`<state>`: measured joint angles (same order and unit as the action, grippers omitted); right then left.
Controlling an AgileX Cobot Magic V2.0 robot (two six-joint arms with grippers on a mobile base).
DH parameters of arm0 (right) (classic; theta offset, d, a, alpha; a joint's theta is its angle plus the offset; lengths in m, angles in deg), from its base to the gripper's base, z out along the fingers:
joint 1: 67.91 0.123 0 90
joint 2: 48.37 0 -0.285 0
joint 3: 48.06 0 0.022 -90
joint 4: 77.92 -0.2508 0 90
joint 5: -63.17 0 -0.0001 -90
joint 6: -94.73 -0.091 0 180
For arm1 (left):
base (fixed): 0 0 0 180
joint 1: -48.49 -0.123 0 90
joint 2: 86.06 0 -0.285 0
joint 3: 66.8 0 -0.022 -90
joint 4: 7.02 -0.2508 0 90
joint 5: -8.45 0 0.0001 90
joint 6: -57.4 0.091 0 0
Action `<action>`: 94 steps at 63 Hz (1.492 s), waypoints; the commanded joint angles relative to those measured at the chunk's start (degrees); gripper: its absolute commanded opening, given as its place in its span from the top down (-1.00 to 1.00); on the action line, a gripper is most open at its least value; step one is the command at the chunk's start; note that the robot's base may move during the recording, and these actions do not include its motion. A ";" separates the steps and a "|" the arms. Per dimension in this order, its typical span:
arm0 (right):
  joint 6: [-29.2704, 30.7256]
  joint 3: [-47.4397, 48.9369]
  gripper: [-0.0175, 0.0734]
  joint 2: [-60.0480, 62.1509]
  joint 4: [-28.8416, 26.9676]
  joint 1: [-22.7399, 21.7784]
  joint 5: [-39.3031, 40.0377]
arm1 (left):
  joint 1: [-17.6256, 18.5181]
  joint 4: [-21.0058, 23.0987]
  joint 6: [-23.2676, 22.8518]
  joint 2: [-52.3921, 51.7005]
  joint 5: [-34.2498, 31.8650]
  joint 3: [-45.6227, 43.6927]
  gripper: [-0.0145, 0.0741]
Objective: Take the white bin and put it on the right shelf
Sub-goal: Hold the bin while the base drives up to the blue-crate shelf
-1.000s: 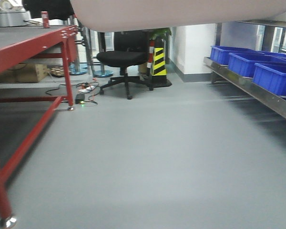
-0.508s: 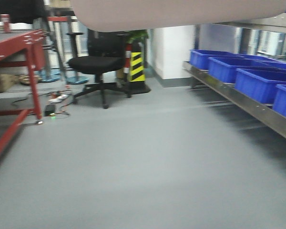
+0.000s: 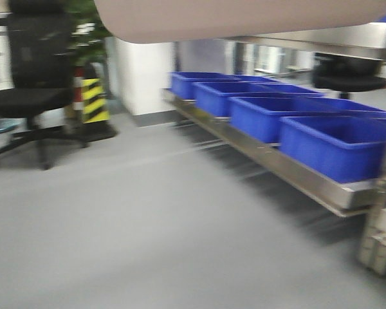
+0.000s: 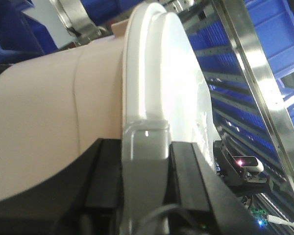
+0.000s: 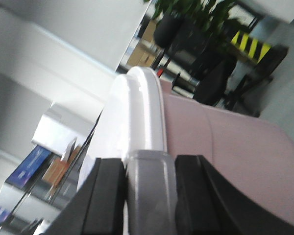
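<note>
The left gripper (image 4: 147, 176) and right gripper (image 5: 151, 193) each have their jaws pinched on a grey end handle (image 4: 146, 147) of the large pinkish-white translucent plastic bin (image 4: 39, 122) with its glossy white lid. The bin is held aloft between them, so the grab looks done. Beyond, the shiny stainless-steel shelf rack (image 3: 276, 164) holding blue plastic bins (image 3: 338, 145) stands near on the right, and setting the bin on it remains.

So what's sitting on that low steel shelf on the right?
A row of four blue bins stands on the shelf. Their walls hide most of what may be inside them. The level above is mostly covered by the white bin held at the top of the front view.
</note>
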<state>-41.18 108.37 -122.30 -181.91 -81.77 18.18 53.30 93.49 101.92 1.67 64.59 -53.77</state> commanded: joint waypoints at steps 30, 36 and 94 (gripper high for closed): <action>0.07 2.27 0.47 1.45 -3.92 1.93 -10.85 | 2.62 9.43 1.15 -2.49 12.34 -2.54 0.96; 0.07 2.27 0.47 1.45 -3.92 1.93 -10.85 | 2.62 9.43 1.15 -2.49 12.34 -2.54 0.96; 0.07 2.27 0.47 1.45 -3.92 1.93 -10.85 | 2.62 9.43 1.15 -2.49 12.22 -2.54 0.96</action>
<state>-41.18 108.37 -122.30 -181.91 -81.77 18.18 53.30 93.49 101.92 1.67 64.59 -53.77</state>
